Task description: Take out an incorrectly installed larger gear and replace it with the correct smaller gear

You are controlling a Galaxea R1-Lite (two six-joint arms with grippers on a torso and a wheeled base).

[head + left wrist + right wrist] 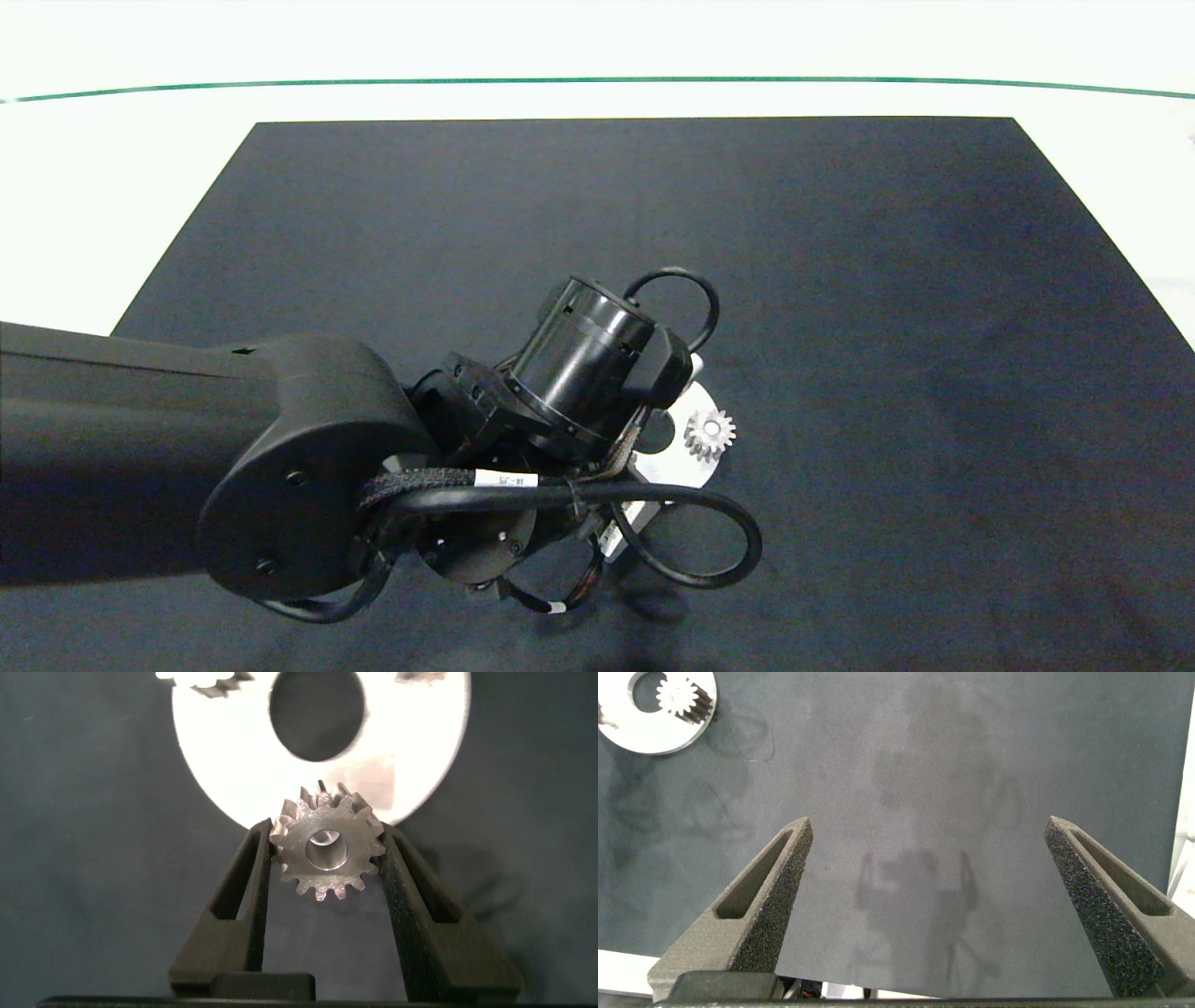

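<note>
**Left fingers closed on one small spur gear over the round plate; exchange part-done**

Fingers, left gripper (322, 859): drawn in on a smaller gear (326, 851), one pad against each side of its toothed rim, the gear's bore facing the wrist camera. Held just above the near edge of the white round plate (224, 784).

Fingers, right gripper (929, 901): spread wide, nothing between them, over bare mat well apart from the plate (635, 739). Not visible from above.

Round plate: white disc with a large centre hole (316, 709). Beyond the left fingers, a second spur gear (709, 434) sits on the plate's rim, seen from above just past the left arm (280, 467). Partial toothed shapes show at the plate's far edge in the left wrist view; too cropped to identify.

Larger gear: not found in any view. Judged already off the plate, though its resting place cannot be told.

Progress, as a judgement: removal looks finished; the replacement gear is in hand but not yet seated. Left to do: lower it onto its post or position, then let go. The seat itself is not discernible.

Surface: dark mat (840, 280), matte, on a white table (93, 187). A thin green line (597, 80) crosses the table beyond the mat. No person visible.
</note>
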